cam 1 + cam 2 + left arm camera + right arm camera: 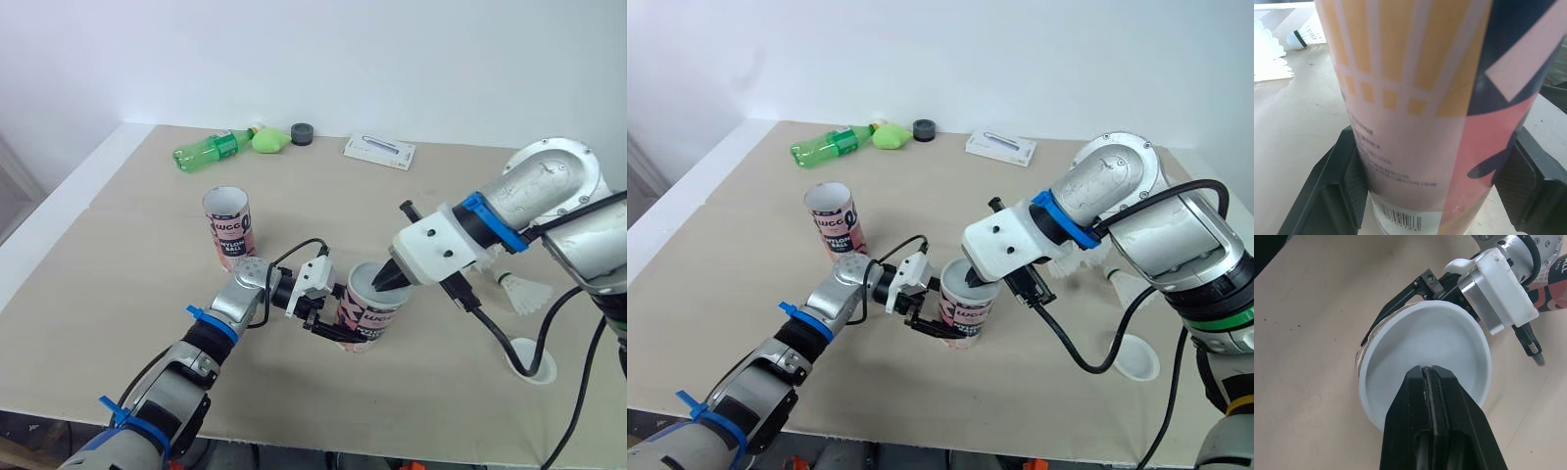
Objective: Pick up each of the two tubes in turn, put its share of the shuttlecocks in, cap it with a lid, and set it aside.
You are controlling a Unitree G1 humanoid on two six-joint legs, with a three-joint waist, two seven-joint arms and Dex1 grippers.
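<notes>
My left gripper [338, 322] clamps the centre-frame tube [377, 315]. My right gripper [1431, 378] is pinched shut, empty, at its white mouth. I'd push straight down with the clamp firm and the tube upright.

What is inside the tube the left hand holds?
A smooth white hollow shows at the mouth of the tube, with the right hand shut over it. Anything deeper is covered.

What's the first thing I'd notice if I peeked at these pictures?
Right in the middle, the left gripper squeezes a pink tube, while the right gripper pokes its shut black fingers at the tube's white top. Farther back, on the robot's left, a second pink tube stands open by itself. A white shuttlecock lies on the table beside the right arm.
</notes>
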